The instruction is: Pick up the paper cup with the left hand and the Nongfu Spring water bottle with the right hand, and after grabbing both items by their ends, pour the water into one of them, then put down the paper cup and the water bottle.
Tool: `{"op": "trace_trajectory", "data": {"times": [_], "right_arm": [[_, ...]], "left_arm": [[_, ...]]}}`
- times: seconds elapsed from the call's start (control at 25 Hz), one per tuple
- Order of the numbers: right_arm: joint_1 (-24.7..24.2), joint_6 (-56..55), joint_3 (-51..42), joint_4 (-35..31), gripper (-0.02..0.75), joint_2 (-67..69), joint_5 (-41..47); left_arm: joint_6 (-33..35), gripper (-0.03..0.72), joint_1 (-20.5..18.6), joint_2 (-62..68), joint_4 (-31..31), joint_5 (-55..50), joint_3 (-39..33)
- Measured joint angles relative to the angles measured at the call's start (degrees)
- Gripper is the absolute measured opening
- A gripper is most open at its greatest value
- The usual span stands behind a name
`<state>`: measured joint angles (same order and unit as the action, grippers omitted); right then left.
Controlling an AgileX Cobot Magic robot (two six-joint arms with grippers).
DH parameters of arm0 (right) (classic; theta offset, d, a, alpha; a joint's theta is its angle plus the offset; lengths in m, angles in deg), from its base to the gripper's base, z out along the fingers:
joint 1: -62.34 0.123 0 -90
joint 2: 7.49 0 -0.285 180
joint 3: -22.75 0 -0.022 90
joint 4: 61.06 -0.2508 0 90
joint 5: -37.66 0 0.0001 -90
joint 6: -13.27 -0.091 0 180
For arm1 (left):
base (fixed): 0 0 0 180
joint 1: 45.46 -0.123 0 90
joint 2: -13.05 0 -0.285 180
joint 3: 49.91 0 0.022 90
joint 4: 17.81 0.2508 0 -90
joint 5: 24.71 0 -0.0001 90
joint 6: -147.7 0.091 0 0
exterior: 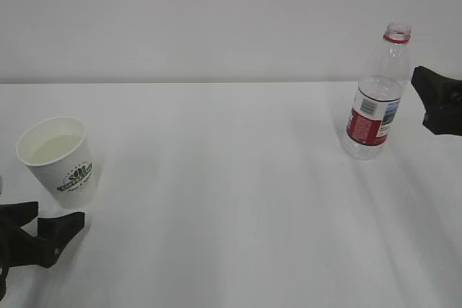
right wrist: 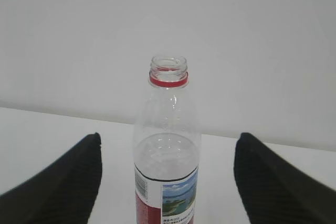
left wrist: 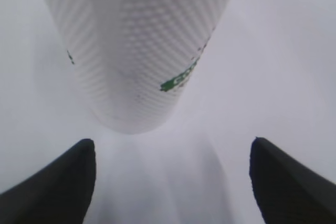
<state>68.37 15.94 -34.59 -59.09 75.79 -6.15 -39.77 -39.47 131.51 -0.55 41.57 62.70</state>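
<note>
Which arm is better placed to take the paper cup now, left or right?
Left. Its open gripper sits just beside the paper cup; the right gripper is far across the table, by the bottle.

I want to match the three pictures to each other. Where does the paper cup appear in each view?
Exterior view: the paper cup stands at the far left on the white table, just beyond the open left gripper.
Left wrist view: the cup fills the upper middle, ahead of the two black fingers.
Right wrist view: not in it.
Shared landmark: the cup's green logo.
</note>
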Motion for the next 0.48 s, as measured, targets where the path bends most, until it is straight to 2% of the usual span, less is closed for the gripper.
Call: {"op": "trace_trajectory", "data": {"times": [0.28, 0.48], "right_arm": [[0.0, 0.0, 0.0, 0.3, 0.589, 0.0, 0.1], [0.0, 0.0, -0.1, 2.6, 0.589, -3.3, 4.7]], "left_arm": [[0.0, 0.640, 0.0, -2.6, 0.6, 0.0, -0.6], [0.0, 0.579, 0.0, -7.7, 2.4, 0.0, -0.7]]}}
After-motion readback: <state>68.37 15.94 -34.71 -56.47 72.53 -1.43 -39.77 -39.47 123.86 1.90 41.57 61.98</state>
